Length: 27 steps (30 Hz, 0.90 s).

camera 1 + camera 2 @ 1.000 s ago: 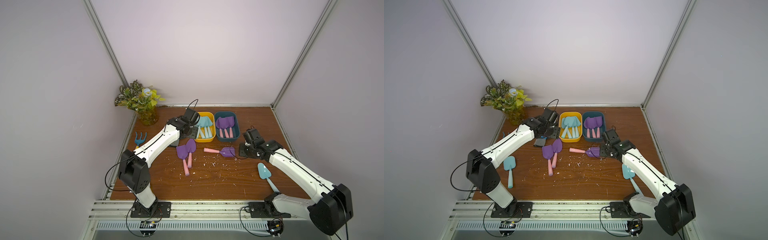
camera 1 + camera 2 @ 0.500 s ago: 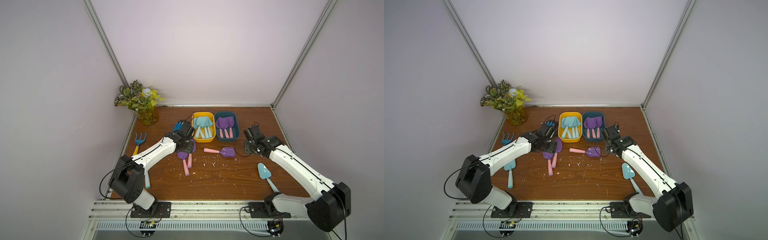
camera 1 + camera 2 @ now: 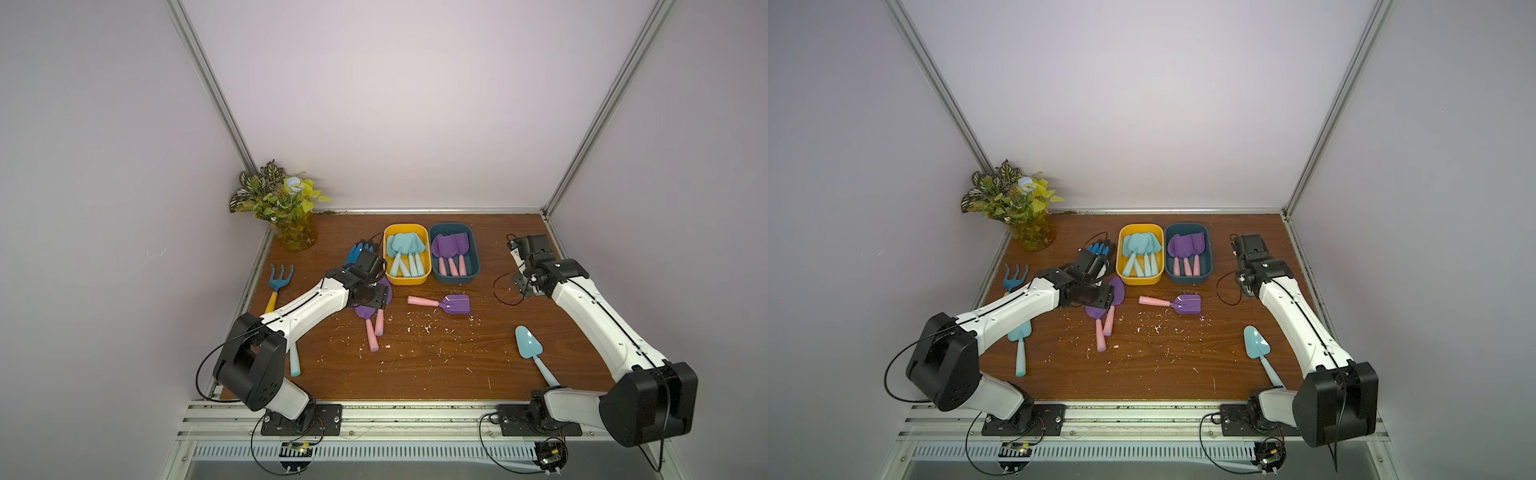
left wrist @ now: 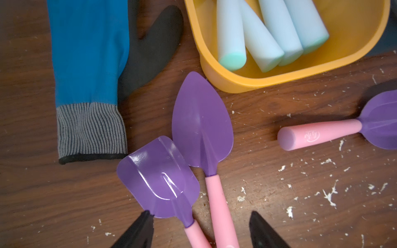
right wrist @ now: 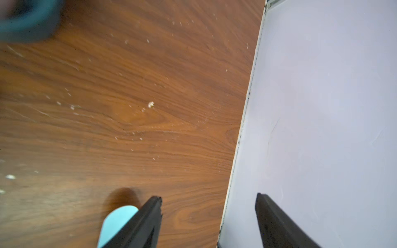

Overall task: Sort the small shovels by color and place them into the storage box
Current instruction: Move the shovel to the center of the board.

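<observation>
On the left side, reaches low and forward from the near corner, wrist just before the yellow box [image 3: 407, 280]. Hangs the left pincer [image 4: 200, 223] over two purple shovels with pink handles, a pointed one [image 4: 202, 126] and a square one [image 4: 159, 176], lying touching on the table [image 3: 415, 374]. Spreads the jaws wide to either side of both handles and pinches nothing, one fingertip [image 4: 146, 221] just beside the square blade's edge.

On the right side, stretches along the table's right edge, wrist near the wall. Holds the right pincer [image 5: 208, 198] spread and empty above bare wood, near an aqua shovel [image 5: 117, 223].

Elsewhere: four aqua shovels [image 3: 401, 249] in the yellow box, three purple ones [image 3: 451, 249] in the dark teal box [image 3: 455, 280], a third loose purple shovel [image 3: 455, 304] between the arms, another aqua shovel [image 3: 1020, 338] partly under the left arm.
</observation>
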Available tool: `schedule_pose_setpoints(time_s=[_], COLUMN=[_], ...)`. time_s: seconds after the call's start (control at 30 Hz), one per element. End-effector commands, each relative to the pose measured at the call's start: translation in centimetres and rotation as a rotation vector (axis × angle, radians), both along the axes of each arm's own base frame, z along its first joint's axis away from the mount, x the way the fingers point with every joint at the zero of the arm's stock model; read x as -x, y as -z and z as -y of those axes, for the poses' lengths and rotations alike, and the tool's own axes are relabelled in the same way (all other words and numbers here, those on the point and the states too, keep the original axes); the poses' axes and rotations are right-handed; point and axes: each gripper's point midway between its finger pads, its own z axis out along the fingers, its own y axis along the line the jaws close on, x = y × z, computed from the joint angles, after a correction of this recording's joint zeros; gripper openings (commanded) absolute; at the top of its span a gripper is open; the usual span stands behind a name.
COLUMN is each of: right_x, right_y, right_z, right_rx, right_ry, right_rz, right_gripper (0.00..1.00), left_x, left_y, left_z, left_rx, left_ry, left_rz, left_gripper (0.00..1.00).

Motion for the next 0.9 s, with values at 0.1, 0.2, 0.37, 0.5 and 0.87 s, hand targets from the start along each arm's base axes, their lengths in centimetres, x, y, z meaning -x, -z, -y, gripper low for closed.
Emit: schedule_pose_setpoints(time_s=[0.1,0.2,0.37,0.5,0.87], right_x=[6.1,9.3,14.2,16.7,17.0], right_y=[5.0,5.8,8.3,9.7,9.0], right_z=[0.2,0.5,-0.2,-1.4,-3.5], right_rx=[-0.065,-0.079,-0.145,-0.231,-0.376], right_ry=[-0.150,-0.194,-0.255,-0.284,-0.284], right_rz=[-0.225,-0.282,-0.434,-0.503,-0.532], right_gripper=[0.76,0.79,0.80,0.79,0.73], left_x=[0.6,1.1,1.6,2.0,2.3], left_y=[-0.1,0.2,0.3,0.6,0.7], left_z=[1.1,1.7,2.2,2.2,2.2], left_rx=[0.103,0.135,0.171,0.179,0.183], left_ry=[0.016,0.030,0.044,0.040,0.044], left_rz=[-0.021,-0.040,-0.060,-0.074,-0.077], left_gripper=[0.73,0.73,0.73,0.73,0.73])
